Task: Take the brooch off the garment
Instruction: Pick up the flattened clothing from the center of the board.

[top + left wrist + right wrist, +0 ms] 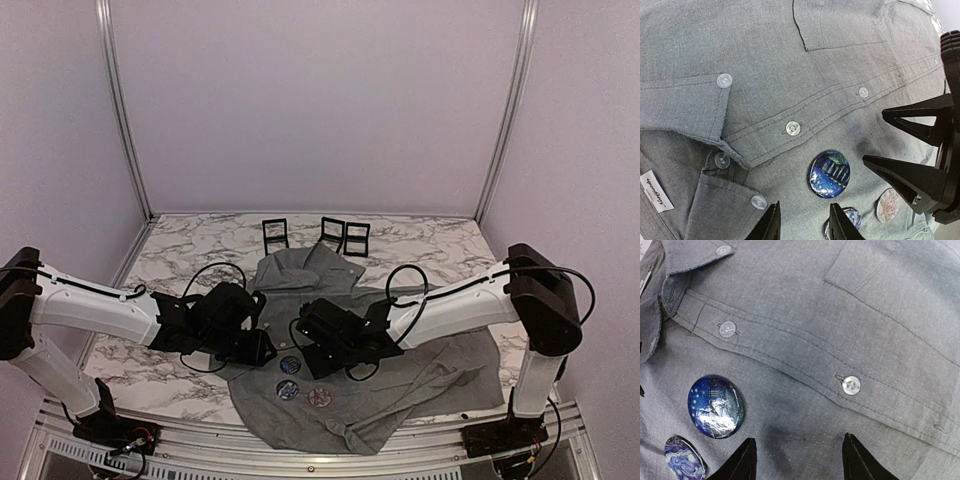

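The grey garment [400, 375] lies spread on the marble table, collar toward the left. Three round brooches are pinned below its button placket: a shiny dark-blue one [830, 174] [716, 406] [290, 365], a blue swirled one [854, 218] [684, 465] and a pale pinkish one [888, 205] [320, 397]. My left gripper [804, 224] [262, 348] hovers open over bare cloth just left of the blue brooches. My right gripper [797, 461] [318, 350] is open over bare cloth right of the dark-blue brooch, and its fingers [905, 172] point at that brooch in the left wrist view.
Three small black frame stands [332, 232] line the back of the table [180, 260]. Lilac walls close in the back and both sides. The shirt's chest pocket [840, 22] and white neck label [655, 192] lie near the grippers.
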You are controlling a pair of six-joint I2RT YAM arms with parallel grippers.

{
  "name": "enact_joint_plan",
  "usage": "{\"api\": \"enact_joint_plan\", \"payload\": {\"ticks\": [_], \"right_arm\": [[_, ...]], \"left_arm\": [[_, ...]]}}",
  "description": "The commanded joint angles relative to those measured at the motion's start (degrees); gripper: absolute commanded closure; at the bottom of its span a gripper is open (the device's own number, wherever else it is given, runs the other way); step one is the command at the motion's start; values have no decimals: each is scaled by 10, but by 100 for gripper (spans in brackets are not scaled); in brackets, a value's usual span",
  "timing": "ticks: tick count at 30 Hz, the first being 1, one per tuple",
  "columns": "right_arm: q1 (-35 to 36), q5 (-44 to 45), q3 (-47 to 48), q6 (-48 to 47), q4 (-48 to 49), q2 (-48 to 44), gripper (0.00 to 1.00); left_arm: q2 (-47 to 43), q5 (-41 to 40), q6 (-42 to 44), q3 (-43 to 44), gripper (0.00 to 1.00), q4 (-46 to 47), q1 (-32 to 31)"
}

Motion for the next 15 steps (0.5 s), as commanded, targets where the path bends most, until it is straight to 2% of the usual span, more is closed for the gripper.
{"api": "enact_joint_plan", "payload": {"ticks": [1,6,9,15], "right_arm": [[8,15,23,3,-20,32,42],[12,13,13,10,-18,52,42],[12,3,8,15,-14,66,46],[12,-17,2,21,0,69,74]], "left_arm": [[-15,-8,-5,-5,66,-13,4],[-15,-9,-10,-8,66,-12,5],[-15,-9,-12,-10,66,-13,7],[-21,-9,-16,-15,66,-15,12]]}}
